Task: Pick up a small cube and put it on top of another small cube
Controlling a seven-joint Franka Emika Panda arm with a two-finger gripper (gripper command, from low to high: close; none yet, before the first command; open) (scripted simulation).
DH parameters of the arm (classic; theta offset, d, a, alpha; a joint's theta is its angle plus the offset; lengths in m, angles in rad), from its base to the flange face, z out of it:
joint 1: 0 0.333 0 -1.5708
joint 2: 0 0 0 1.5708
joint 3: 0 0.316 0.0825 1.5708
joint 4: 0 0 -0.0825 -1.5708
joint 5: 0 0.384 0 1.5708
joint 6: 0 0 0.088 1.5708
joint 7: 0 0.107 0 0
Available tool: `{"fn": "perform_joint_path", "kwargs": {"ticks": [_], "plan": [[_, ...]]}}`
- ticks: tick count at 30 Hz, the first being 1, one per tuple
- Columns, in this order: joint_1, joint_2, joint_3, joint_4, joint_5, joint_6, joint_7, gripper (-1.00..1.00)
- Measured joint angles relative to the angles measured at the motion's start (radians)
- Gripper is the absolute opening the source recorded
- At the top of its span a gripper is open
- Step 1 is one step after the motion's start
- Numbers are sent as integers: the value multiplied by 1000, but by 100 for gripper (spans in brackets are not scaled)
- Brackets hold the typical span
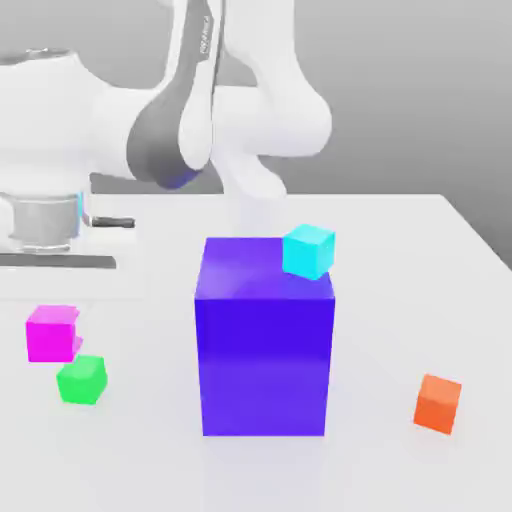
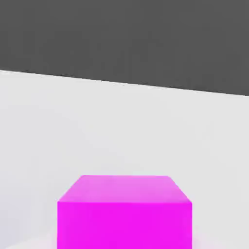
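Note:
The small magenta cube [image 1: 52, 333] is held up in my gripper at the exterior view's left. The small green cube [image 1: 81, 379] lies just in front of it and slightly to the right, their corners close together. In the hand view the magenta cube [image 2: 124, 214] looms close, with its top face and one side showing. The base of my white arm [image 1: 250, 120] drops down behind the big blue-purple block, and my hand shows at the left. My gripper is shut on the magenta cube, holding it.
The big blue-purple block [image 1: 264, 350] stands mid-table. A cyan cube [image 1: 308, 250] shows at its upper right corner. An orange cube [image 1: 438, 403] lies at the exterior view's right. The robot base [image 1: 45, 220] stands at the back middle.

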Motion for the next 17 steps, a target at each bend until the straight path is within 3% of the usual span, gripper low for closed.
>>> {"fn": "perform_joint_path", "kwargs": {"ticks": [4,14,15,17], "plan": [[-50,19,-34,-80,-20,11,32,-100],[-49,210,-3,-77,141,183,-81,-100],[-55,227,5,-77,156,198,-92,100],[-55,227,5,-77,156,198,-92,100]]}}
